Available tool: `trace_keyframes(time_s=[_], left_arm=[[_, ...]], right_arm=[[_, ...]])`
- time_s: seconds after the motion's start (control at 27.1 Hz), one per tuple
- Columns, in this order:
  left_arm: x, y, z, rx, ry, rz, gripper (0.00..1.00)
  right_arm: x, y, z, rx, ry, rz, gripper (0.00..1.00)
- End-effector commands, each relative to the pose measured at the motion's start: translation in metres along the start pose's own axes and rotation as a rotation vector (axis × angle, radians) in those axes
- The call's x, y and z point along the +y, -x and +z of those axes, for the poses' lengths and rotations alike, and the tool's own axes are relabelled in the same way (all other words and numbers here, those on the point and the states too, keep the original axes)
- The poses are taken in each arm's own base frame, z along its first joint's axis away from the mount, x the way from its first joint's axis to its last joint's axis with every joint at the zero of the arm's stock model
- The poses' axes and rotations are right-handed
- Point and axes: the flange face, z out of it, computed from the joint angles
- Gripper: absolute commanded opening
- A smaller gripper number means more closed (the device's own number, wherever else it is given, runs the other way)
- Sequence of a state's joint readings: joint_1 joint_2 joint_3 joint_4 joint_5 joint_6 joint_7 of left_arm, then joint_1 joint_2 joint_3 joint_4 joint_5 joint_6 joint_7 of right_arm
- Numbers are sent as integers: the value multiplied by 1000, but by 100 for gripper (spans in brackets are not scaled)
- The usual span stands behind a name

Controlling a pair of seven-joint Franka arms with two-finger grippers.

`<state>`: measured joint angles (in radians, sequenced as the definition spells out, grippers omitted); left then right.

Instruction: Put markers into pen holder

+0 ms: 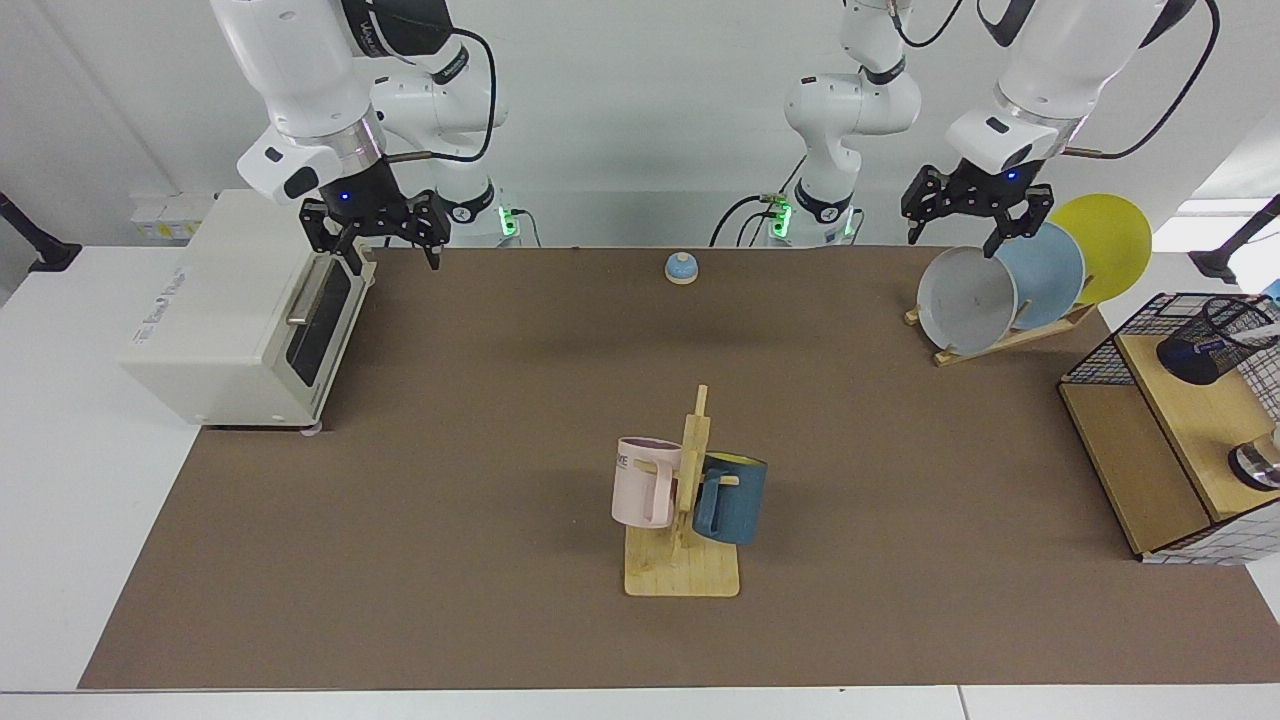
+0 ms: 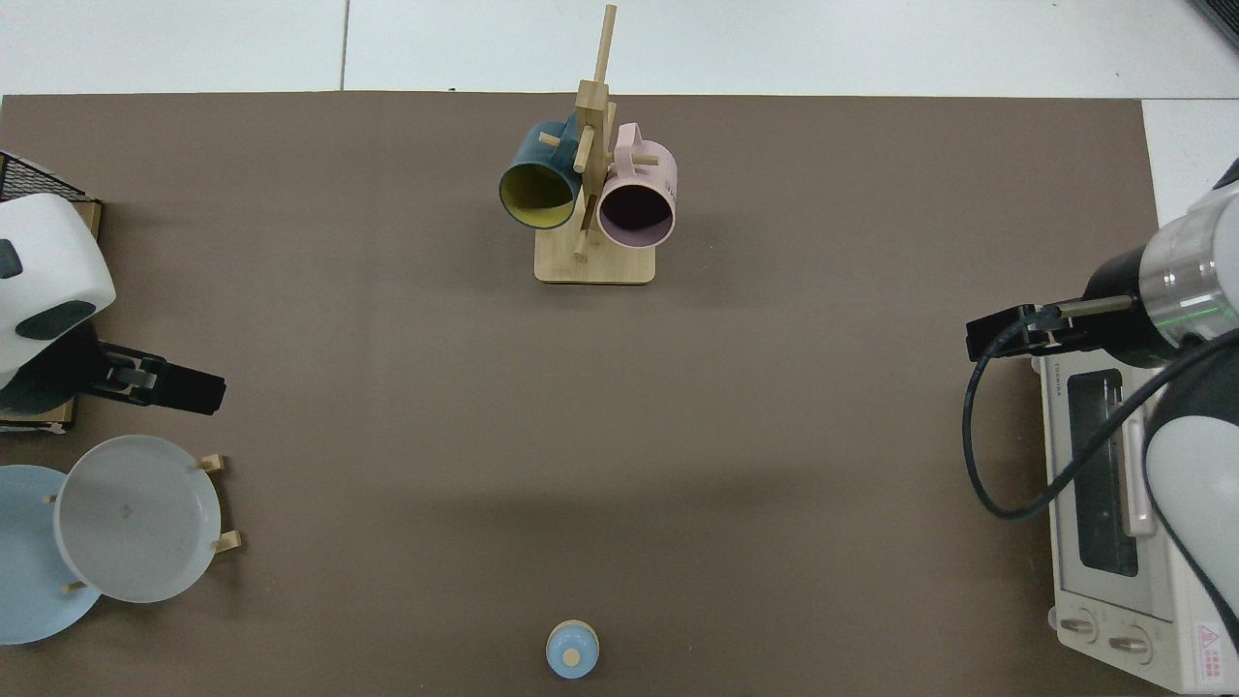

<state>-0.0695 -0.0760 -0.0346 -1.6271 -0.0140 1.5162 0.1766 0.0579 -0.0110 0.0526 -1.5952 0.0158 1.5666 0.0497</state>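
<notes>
My left gripper [image 1: 968,214], open and empty above the plate rack [image 1: 1000,335], should retreat clear of the plates; right gripper [image 1: 378,232] waits open beside the toaster oven [image 1: 230,310].

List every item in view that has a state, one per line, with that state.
Left gripper: open, empty, above the plate rack.
Right gripper: open, empty, waiting above the toaster oven.
Toaster oven: door shut.
Pen holder: standing upright on the shelf.
Pink mug: hung on the mug tree.
Blue mug: hung on the mug tree.
Grey plate: leaning in the rack.
</notes>
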Motion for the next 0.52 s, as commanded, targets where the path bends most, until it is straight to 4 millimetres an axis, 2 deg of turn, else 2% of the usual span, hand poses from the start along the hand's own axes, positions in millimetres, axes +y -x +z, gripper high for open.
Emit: trace_keyframes(time_s=[0.0,0.22,0.3,0.48], left_arm=[[-4,4,-6,16,27,-16,100],[-3,3,-6,24,27,-12,100],[-4,-3,-4,34,27,-12,100],[-3,-18,-13,32,31,-7,99]], right_arm=[[1,2,-3,-6,-7,19,100],[1,2,-3,-6,-7,19,100],[1,2,-3,-6,-7,19,100],[1,2,-3,-6,-7,19,100]])
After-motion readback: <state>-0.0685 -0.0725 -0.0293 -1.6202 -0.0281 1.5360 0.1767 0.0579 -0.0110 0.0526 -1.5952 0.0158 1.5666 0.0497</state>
